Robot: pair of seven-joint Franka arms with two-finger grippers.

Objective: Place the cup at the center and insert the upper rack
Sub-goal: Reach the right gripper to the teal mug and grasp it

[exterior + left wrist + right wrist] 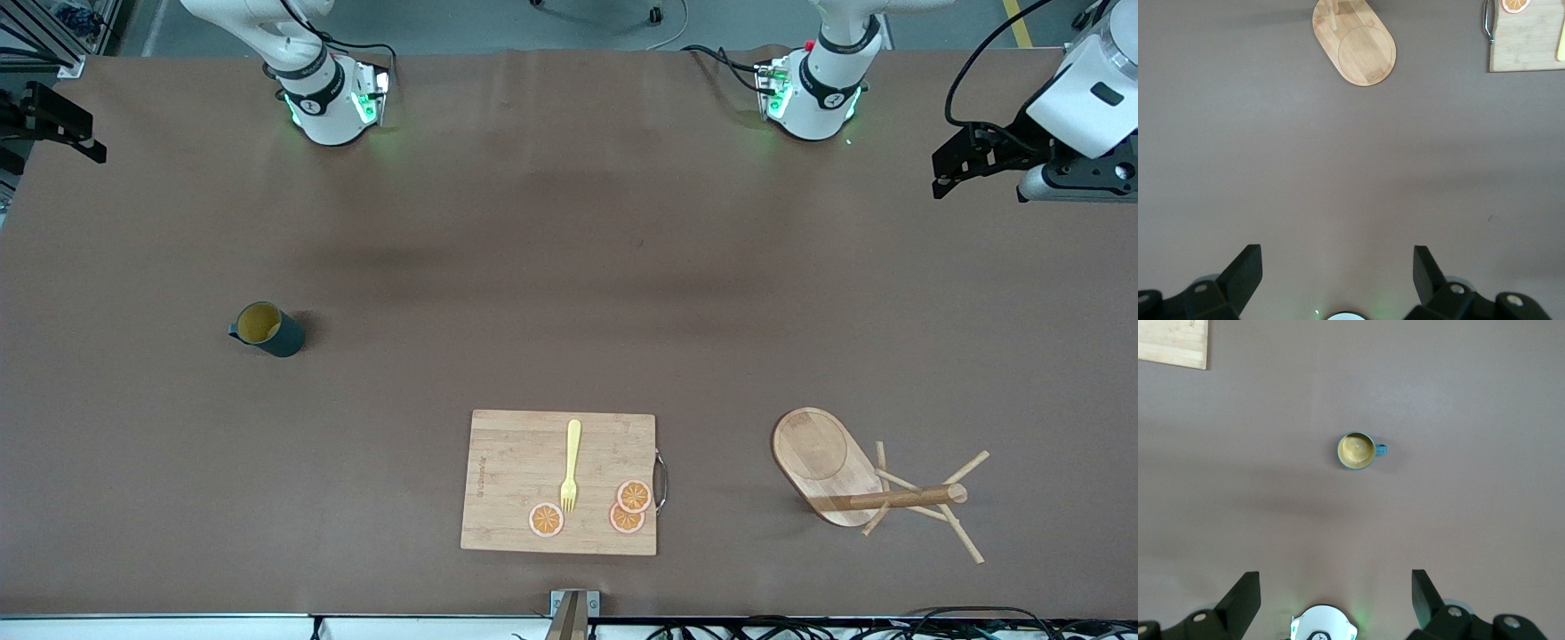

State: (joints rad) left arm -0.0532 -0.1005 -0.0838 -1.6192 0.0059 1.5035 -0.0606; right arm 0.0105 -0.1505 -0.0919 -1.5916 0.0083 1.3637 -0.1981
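Observation:
The dark teal cup with a yellow inside stands upright on the brown table toward the right arm's end; it also shows in the right wrist view. The wooden mug tree, with its oval base flat on the table, stands toward the left arm's end, near the front camera; its base shows in the left wrist view. My left gripper is open and empty, high over the table top. My right gripper is open and empty, high over the table top too.
A rectangular wooden cutting board lies near the front camera at mid-table, with a yellow fork and three orange slices on it. Its edge shows in both wrist views. The arm bases stand along the table's edge farthest from the front camera.

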